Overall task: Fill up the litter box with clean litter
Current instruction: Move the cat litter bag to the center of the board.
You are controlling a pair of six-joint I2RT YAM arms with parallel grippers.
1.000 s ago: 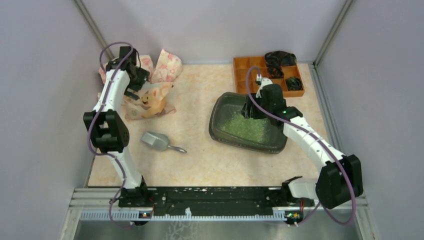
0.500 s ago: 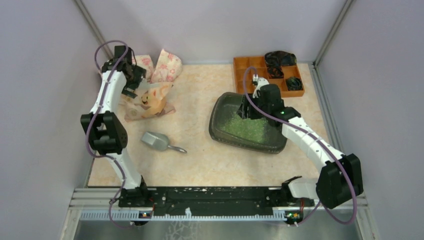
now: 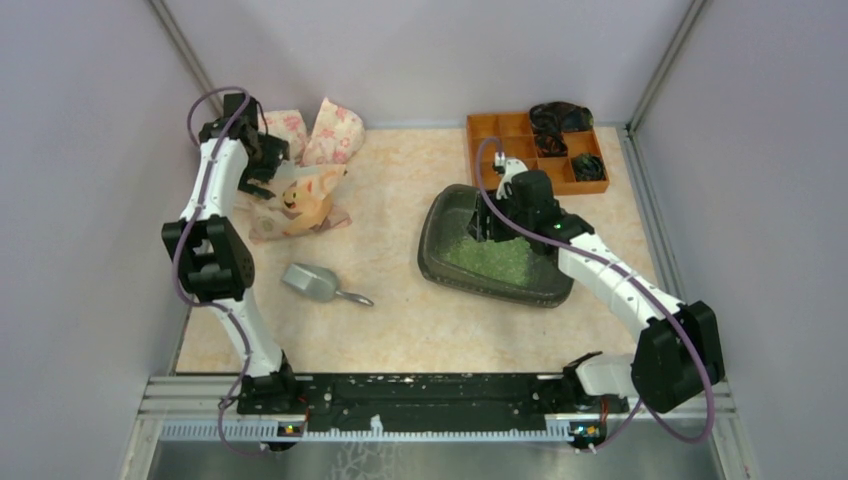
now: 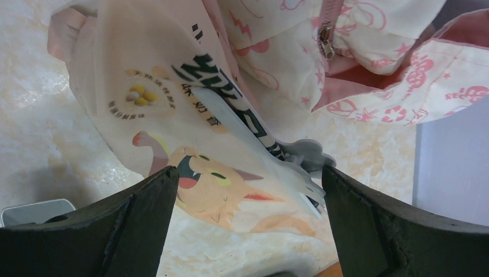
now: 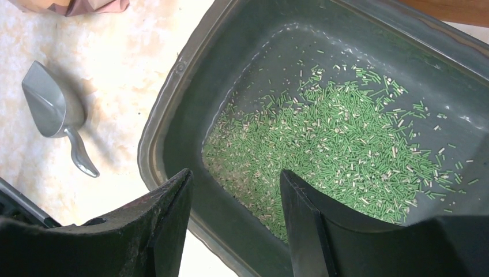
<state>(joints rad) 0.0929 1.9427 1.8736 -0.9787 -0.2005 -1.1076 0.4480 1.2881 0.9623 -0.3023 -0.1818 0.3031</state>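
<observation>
Peach-marbled surface (image 3: 400,325) is carrying one large dark grey shallow plastic litter box (image 5: 190,133) right of centre, holding a thin patchy layer of small light-green litter granules (image 5: 346,133). One grey metal scoop (image 3: 312,283) is lying to its left. One orange compartmented organiser tray (image 3: 487,128) behind it is holding dark tangled items (image 3: 558,118). One peach printed paper bag (image 3: 300,200) is lying far left. Left fingers (image 4: 138,225) are standing wide apart above the bag, gripping nothing. Right fingers (image 5: 167,225) are hanging partly open over the litter, holding nothing.

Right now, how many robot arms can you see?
2. The left arm reaches toward the printed bag at the far left. The right arm reaches over the litter box on the right. None seems hidden.
</observation>
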